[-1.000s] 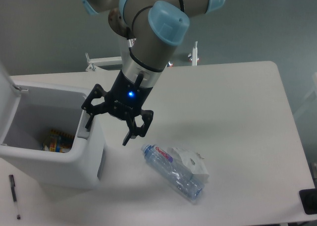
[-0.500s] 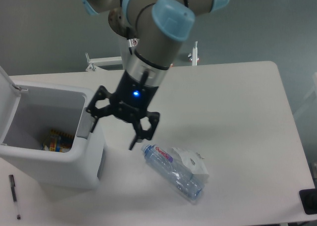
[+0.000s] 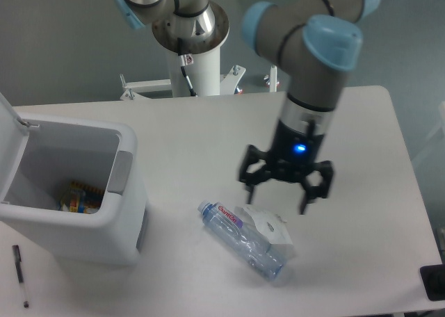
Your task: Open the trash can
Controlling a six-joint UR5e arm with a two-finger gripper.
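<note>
The white trash can [image 3: 125, 226] stands at the left of the table with its lid [image 3: 10, 136] swung up and back at the far left. Its inside shows, with colourful rubbish [image 3: 78, 197] at the bottom. A grey push tab [image 3: 121, 172] sits on its right rim. My gripper [image 3: 276, 195] hangs open and empty over the middle of the table, well to the right of the can and high above a crushed bottle.
A crushed clear plastic bottle [image 3: 240, 239] lies on the table with a crumpled white carton [image 3: 272, 232] against it, far below my gripper. A black pen [image 3: 20, 275] lies at the front left. A black object [image 3: 434, 282] sits at the front right corner.
My gripper has moved from the can's right rim far to the right and now hangs over the bottle. The can's lid stays up.
</note>
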